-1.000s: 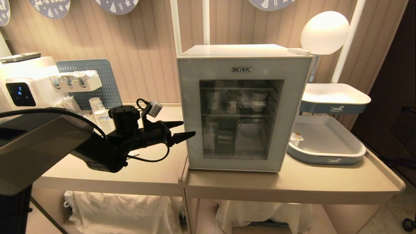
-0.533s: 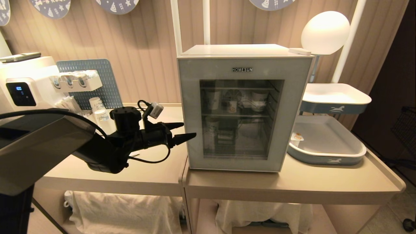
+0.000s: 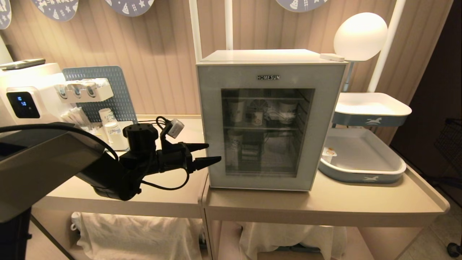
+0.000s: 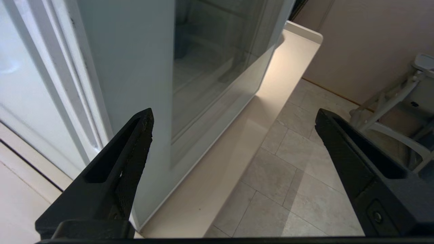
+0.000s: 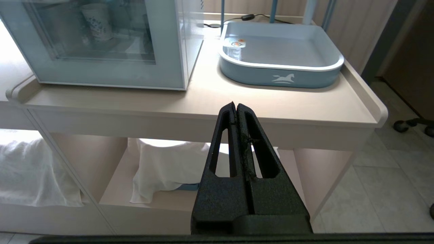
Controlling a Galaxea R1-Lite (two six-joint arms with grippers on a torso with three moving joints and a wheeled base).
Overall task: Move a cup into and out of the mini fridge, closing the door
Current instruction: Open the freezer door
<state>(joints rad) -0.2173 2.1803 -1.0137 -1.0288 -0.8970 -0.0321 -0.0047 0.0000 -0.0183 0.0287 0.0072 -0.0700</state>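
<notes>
This is looking like a small café or drinks corner. A white drinks machine (image 3: 25,94) with a lit display is sitting on a beige desk (image 3: 325,206) beside stacked paper cups (image 3: 108,121), while blue serving trays (image 3: 361,159) and a glass-fronted mini fridge (image 3: 270,122) are standing against a panelled wall.

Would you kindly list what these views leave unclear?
- Head view: items behind the door are dim through dark glass; the cup can't be singled out.
- Head view: the tray wall hides at most the bottom of a small orange-lidded cup.
- Left wrist view: left gripper near the door edge; contact unclear.
</notes>
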